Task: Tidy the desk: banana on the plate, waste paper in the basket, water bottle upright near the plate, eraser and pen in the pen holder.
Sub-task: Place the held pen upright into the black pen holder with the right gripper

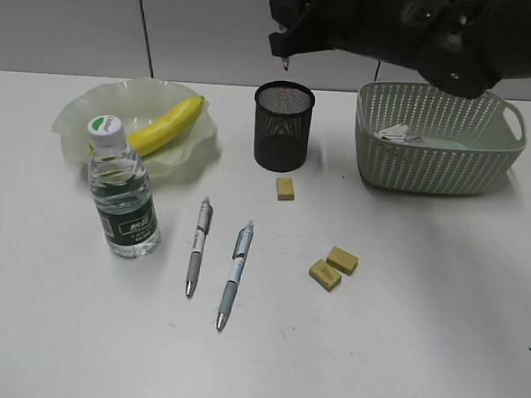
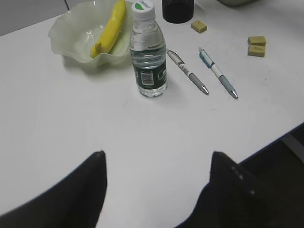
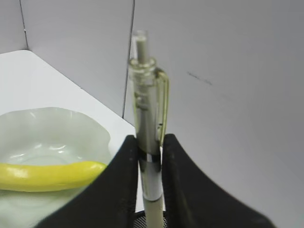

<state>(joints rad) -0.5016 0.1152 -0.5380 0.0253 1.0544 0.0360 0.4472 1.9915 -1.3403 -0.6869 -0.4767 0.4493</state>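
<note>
My right gripper is shut on a clear-barrelled pen, held upright above the black mesh pen holder; the pen's tip hangs over its mouth. Two more pens lie on the desk. Three tan erasers lie near them. The banana rests in the plate, and the water bottle stands upright in front of it. The waste paper lies in the basket. My left gripper is open and empty, high over the desk's near left part.
The right arm reaches across the top, over the basket and the pen holder. A grey wall panel rises behind the desk. The desk's front edge runs close to the left gripper.
</note>
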